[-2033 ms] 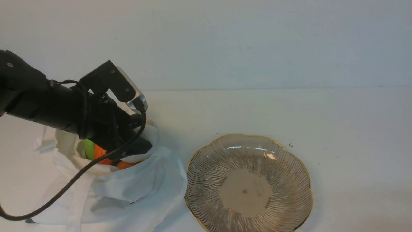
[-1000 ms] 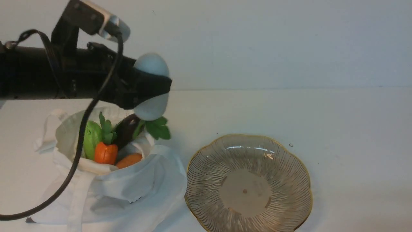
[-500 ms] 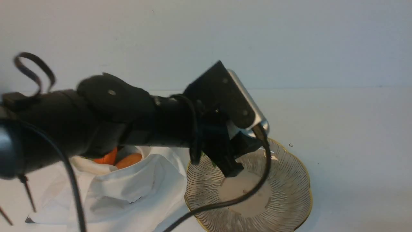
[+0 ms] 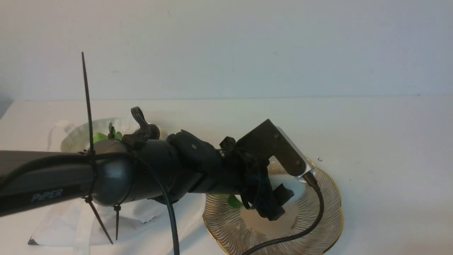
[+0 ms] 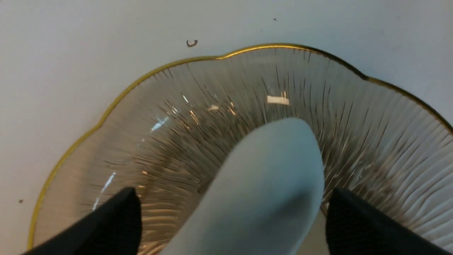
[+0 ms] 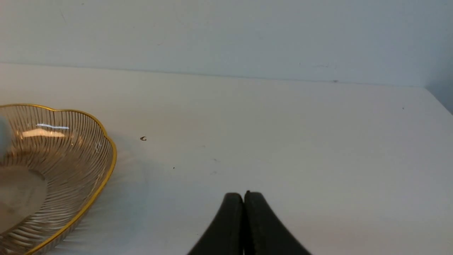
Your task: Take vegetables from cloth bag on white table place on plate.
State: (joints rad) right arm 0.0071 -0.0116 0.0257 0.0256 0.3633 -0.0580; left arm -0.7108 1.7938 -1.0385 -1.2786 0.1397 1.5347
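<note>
My left gripper [image 4: 272, 207] reaches low over the plate [image 4: 335, 198], a clear glass dish with a gold rim. In the left wrist view the white radish [image 5: 269, 184] lies between the spread fingers [image 5: 120, 219] on the plate [image 5: 106, 106], with a gap on one side, so the gripper [image 5: 233, 191] is open. The radish [image 4: 288, 183] and a green leaf [image 4: 233, 202] show beside the gripper. The cloth bag [image 4: 67, 223] lies left, mostly behind the arm; a green vegetable [image 4: 101, 136] shows at its mouth. My right gripper [image 6: 244, 194] is shut and empty over the white table [image 6: 283, 141].
The left arm and its cable [image 4: 304, 230] cross in front of the bag and the plate's near side. A small dark speck [image 4: 320, 159] lies on the table just beyond the plate. The plate's edge [image 6: 106, 152] shows in the right wrist view.
The left gripper lifted the white radish out of the bag, swung right and came down over the plate. Its fingers now stand apart around the radish. The right arm's view gives no earlier frame.
</note>
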